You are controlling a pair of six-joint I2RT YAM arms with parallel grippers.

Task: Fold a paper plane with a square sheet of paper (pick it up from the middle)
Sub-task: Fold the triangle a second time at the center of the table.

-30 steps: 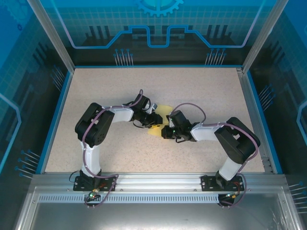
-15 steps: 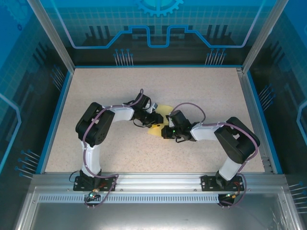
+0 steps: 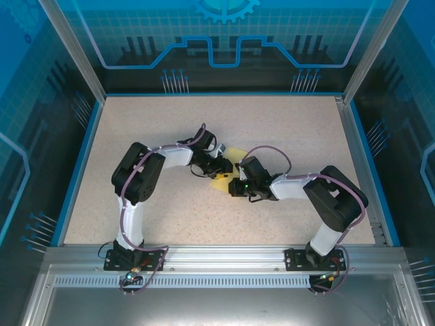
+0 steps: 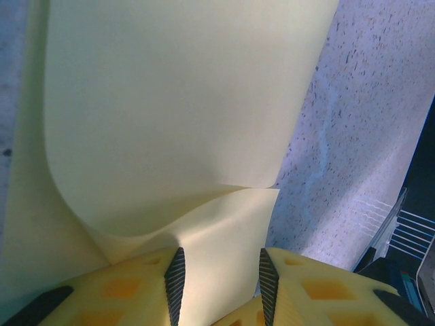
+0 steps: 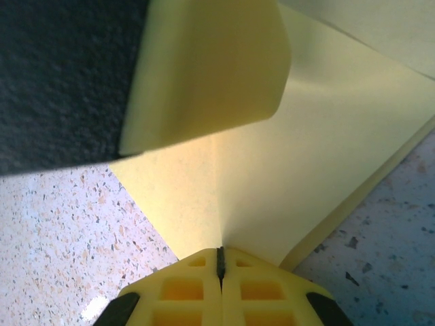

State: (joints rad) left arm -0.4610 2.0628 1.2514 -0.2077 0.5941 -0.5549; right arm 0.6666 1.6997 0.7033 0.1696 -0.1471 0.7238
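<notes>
Finds the square sheet of paper [image 3: 229, 170] near the middle of the table [image 3: 306, 129], caught between the two wrists in the top view, partly lifted and curled rather than flat. Holds it in the right gripper [image 5: 220, 257], pads pressed together to a thin seam, a soft crease running out of that seam and away from the wrist across the yellow sheet [image 5: 319, 156]. Shows the left gripper [image 4: 217, 272] narrowly parted, a gap between the ribbed pads, a curled fold of the paper [image 4: 177, 102] reaching down into that gap; contact with either pad not discernible, so reads as not clamped. Places the sheet ahead of both sets of fingers, met from opposite sides: left gripper [image 3: 219, 165] at the far-left edge, right gripper [image 3: 236, 185] at the near-right edge, both about equally close. Hinges the coming move, by judgement, on that crease line leading from the right pinch toward the left fingers; probably calls for closing the left pads on the curled flap and carrying it over the line. Differs from a second ago in the left arm [image 3: 136, 180] only: elbow swung slightly rightward, wrist nudged toward the sheet, the yellow outline beneath it slightly changed; right arm [image 3: 333, 197] unmoved.
</notes>
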